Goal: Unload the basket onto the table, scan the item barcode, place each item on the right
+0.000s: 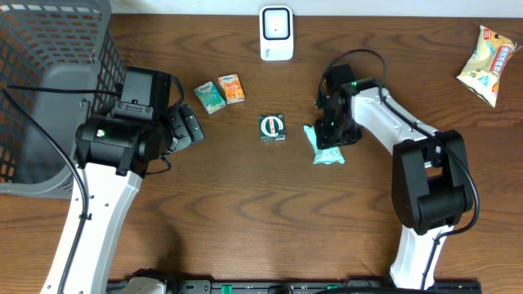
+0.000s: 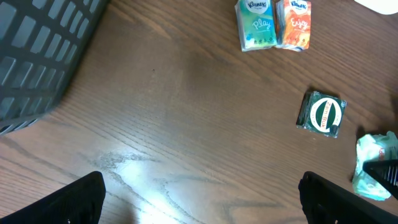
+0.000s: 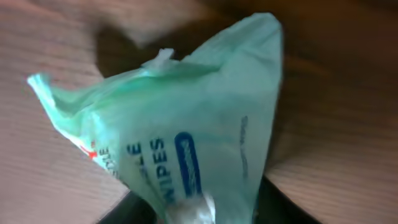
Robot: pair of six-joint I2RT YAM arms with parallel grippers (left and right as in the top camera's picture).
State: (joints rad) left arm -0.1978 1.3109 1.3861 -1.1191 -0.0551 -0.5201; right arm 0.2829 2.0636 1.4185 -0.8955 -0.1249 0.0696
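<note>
A pale green wipes packet lies on the wooden table right of centre, its end crumpled. My right gripper is down over it. In the right wrist view the packet fills the frame and is between the two dark fingers, and the gripper is closing on it. A white scanner unit stands at the back edge. My left gripper hangs open over bare table at the left, its fingertips wide apart and nothing between them. The packet's barcode is not visible.
Two small tissue packs, green and orange, lie left of centre. A dark packet with a round label sits next to the wipes. A grey basket fills the far left. A snack bag lies at the back right.
</note>
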